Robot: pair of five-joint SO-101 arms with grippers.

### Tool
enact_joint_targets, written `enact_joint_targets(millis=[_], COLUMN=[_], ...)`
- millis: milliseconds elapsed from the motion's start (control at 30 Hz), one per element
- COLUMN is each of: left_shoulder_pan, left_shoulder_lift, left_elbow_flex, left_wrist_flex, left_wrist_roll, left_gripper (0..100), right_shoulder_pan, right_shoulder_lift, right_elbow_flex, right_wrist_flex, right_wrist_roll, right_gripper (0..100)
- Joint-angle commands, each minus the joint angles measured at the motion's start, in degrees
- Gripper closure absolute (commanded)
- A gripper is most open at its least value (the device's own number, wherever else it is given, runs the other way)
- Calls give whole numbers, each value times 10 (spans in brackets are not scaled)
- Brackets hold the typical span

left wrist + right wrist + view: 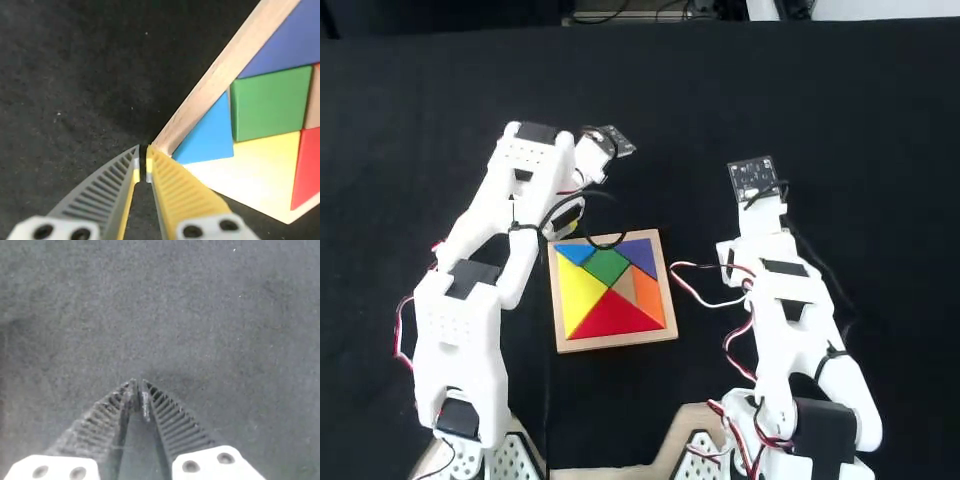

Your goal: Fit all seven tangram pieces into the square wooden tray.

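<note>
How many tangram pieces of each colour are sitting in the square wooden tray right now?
Light blue triangle: 1
Green square: 1
Dark blue triangle: 1
Yellow triangle: 1
Red triangle: 1
Orange piece: 1
Tan triangle: 1
Total: 7

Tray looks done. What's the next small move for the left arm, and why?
Probably lift the left gripper away from the tray corner. Its jaws are shut on nothing beside the rim, and seven pieces seem to lie flat, filling the tray. The right gripper is shut over the cloth.
</note>
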Motion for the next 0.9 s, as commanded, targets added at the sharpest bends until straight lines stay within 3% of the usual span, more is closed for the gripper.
enact_joint_targets(millis=[0,500,600,733,867], left_shoulder_pan=[12,53,27,6,4], left_shoulder_lift=[-10,-21,-66,-169,-304], left_elbow_flex=[11,-7,-18,-24,55], left_wrist_flex=[-18,-12,19,120,171], left_wrist_roll=[5,29,26,14,11], left_gripper=[970,970,970,970,970], right_shoulder_pan=[-8,-8,-8,-8,-8], right_shoulder_lift=[4,4,4,4,4], right_elbow_flex=[-44,-44,-44,-44,-44], right_wrist_flex=[3,4,4,4,5], right_wrist_roll=[6,6,6,6,6], right_gripper=[987,987,987,987,987])
